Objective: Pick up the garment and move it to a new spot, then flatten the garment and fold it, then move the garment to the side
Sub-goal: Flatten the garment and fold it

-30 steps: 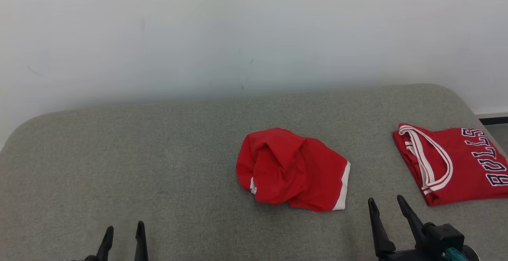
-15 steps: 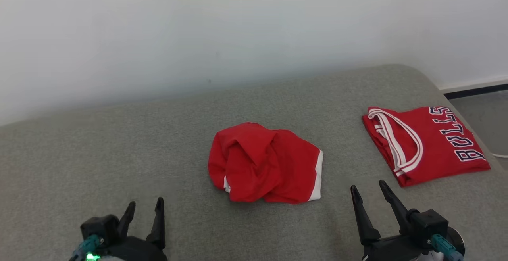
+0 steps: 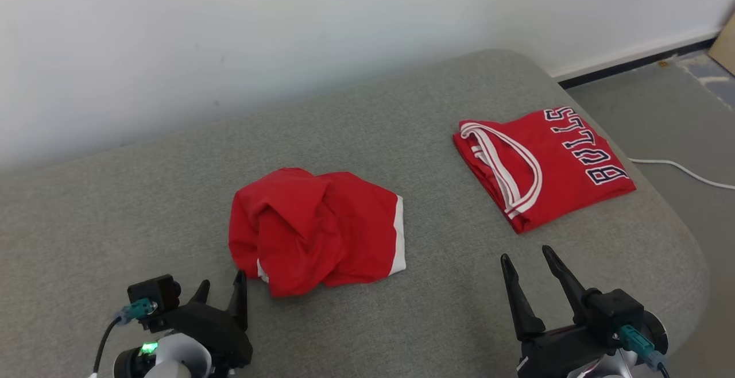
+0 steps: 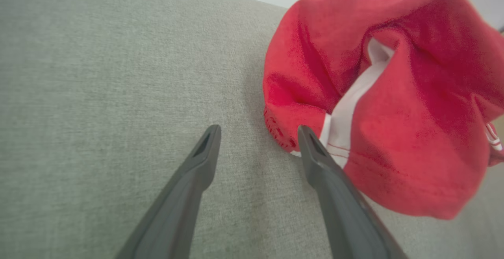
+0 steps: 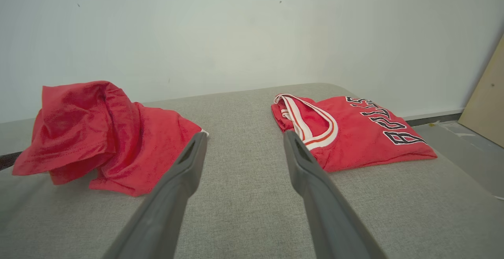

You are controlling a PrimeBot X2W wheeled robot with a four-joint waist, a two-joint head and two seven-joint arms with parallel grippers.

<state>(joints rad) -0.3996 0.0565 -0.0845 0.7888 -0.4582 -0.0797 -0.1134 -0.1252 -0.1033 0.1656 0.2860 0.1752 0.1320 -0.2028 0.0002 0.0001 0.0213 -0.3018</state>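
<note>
A crumpled red garment [image 3: 313, 228] with white trim lies in a heap on the grey padded surface [image 3: 402, 108]. My left gripper [image 3: 222, 283] is open just off the heap's near left corner. In the left wrist view that gripper [image 4: 258, 130] has its right fingertip [image 4: 305, 137] against the garment [image 4: 393, 93] hem, and nothing sits between the fingers. My right gripper [image 3: 526, 254] stands open over bare surface, to the right of the heap. The right wrist view shows it [image 5: 245, 135] pointing between the heap [image 5: 106, 133] and a folded jersey.
A folded red jersey [image 3: 545, 165] with BULLS lettering lies at the right end of the surface, near its rounded edge. Beyond that edge are the floor and a white cable [image 3: 683, 171]. A white wall stands behind, and a wooden board [image 5: 484, 105] leans at the far right.
The head camera has turned, shifting the whole picture left. My left gripper has come forward close to the crumpled garment's near left corner. Both grippers stay open.
</note>
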